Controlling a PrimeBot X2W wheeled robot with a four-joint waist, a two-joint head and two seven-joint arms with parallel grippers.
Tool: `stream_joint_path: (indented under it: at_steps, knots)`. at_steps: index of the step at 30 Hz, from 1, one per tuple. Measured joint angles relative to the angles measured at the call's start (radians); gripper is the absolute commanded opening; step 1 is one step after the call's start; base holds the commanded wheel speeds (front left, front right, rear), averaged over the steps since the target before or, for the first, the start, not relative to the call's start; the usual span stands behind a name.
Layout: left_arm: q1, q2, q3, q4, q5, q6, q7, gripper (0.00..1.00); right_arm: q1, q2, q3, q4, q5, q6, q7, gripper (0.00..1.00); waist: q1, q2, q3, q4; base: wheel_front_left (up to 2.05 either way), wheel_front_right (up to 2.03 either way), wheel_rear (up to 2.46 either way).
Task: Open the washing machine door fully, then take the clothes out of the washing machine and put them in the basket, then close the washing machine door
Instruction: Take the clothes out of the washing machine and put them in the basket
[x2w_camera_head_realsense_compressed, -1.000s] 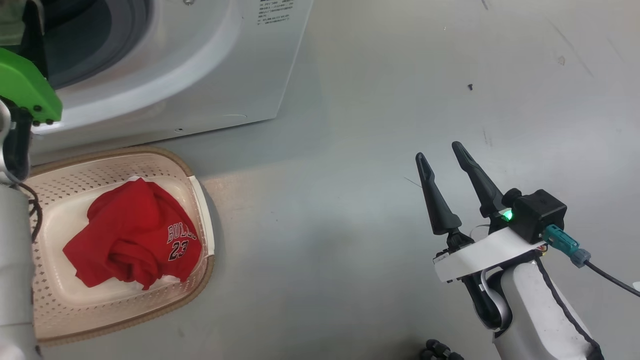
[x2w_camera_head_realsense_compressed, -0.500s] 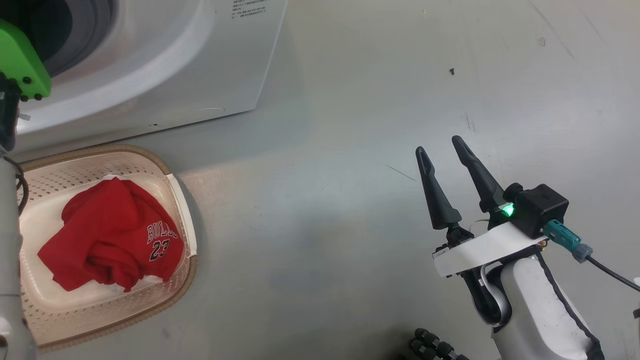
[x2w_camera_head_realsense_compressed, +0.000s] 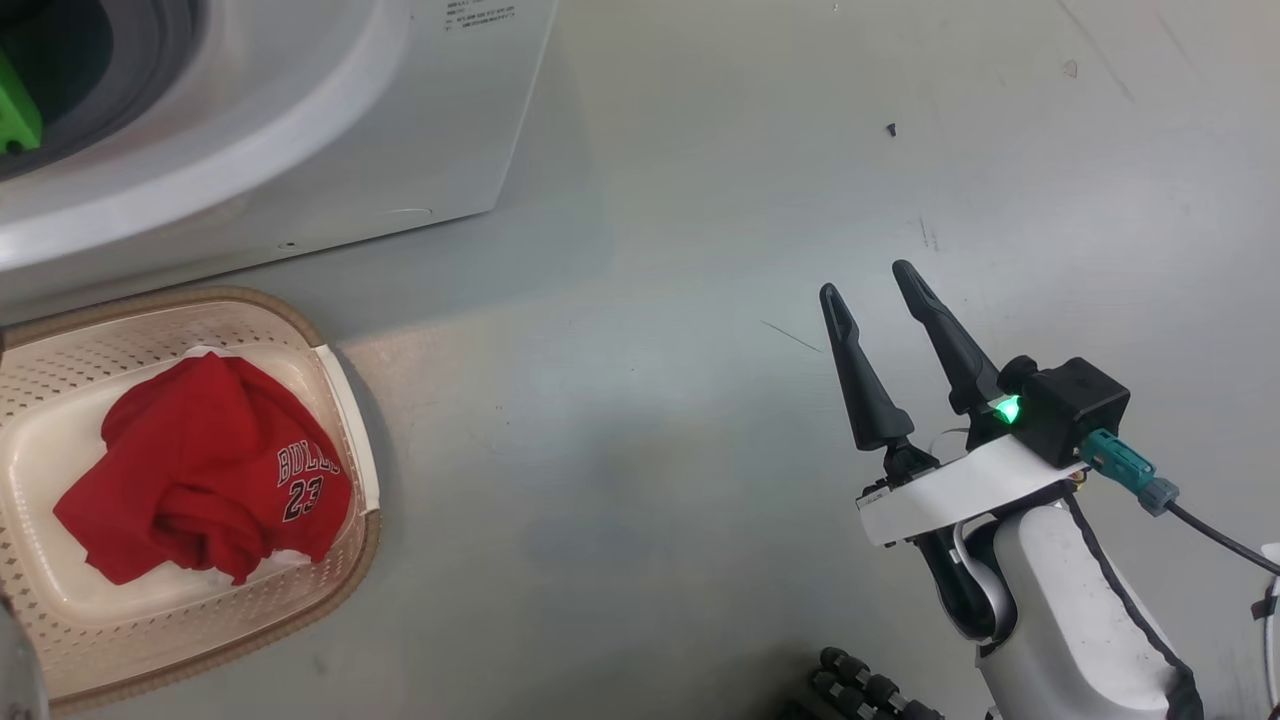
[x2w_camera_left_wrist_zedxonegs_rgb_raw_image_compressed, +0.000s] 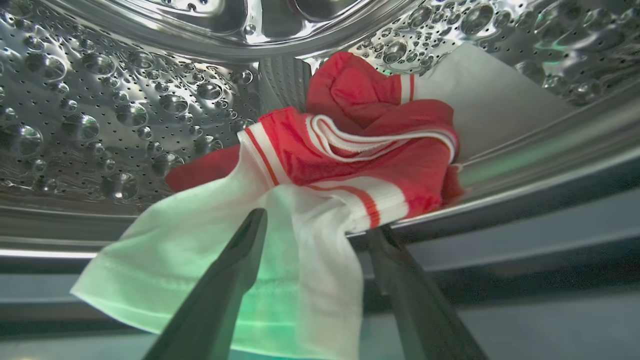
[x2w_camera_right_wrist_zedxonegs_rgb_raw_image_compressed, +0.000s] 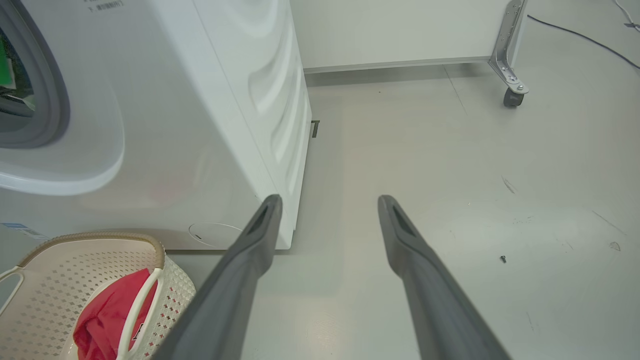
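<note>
Red-and-white fabric: the clothes (x2w_camera_left_wrist_zedxonegs_rgb_raw_image_compressed: 350, 150) lie bunched at the drum lip of the washing machine (x2w_camera_left_wrist_zedxonegs_rgb_raw_image_compressed: 100, 125), soft, light, likely to drape. Your left gripper (x2w_camera_left_wrist_zedxonegs_rgb_raw_image_compressed: 317, 230) stands spread, the whitish fold between its fingers; pinch deep there.

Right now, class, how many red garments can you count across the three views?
2. The red jersey lies in the basket; the red striped garment lies in the washing machine drum. More may be hidden under them.

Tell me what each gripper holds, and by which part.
Nothing yet. The left gripper stands open at the whitish cloth hanging from the drum; the right gripper is open over the floor.
</note>
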Motion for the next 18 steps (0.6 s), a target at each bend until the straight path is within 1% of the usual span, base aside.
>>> stream_joint_path:
  at_steps: [8,9,10,11,12,18]
  knots:
    - [-0.034,-0.002,0.002,0.048,0.000,0.012,0.001,1.00,-0.006,0.001,0.000,0.001,0.004,0.000,0.000,1.00,0.0000,0.0000,0.007,-0.007,0.00,0.00,0.00]
    - [-0.038,-0.003,0.002,0.054,0.000,0.012,0.001,0.75,-0.007,0.001,0.000,0.001,0.004,0.000,0.000,1.00,0.0000,0.0000,0.008,-0.007,0.00,0.00,0.00]
    - [-0.042,-0.004,0.002,0.059,-0.001,0.012,0.001,0.42,-0.008,0.001,0.000,0.002,0.004,0.000,0.000,1.00,0.0000,0.0000,0.008,-0.007,0.00,0.00,0.00]
    - [-0.045,-0.005,0.002,0.063,-0.001,0.012,0.001,0.17,-0.009,0.001,0.000,0.002,0.004,0.000,0.000,1.00,0.0000,0.0000,0.008,-0.007,0.00,0.00,0.00]
    - [-0.048,-0.007,0.002,0.068,-0.001,0.012,0.000,0.00,-0.011,0.001,0.000,0.002,0.004,0.000,0.000,1.00,0.0000,0.0000,0.008,-0.007,0.00,0.00,0.00]
    - [-0.055,-0.008,0.002,0.102,-0.002,0.012,-0.011,0.00,-0.019,0.001,-0.001,0.005,0.004,0.000,0.000,1.00,0.0000,0.0000,0.005,-0.004,0.00,0.00,0.00]
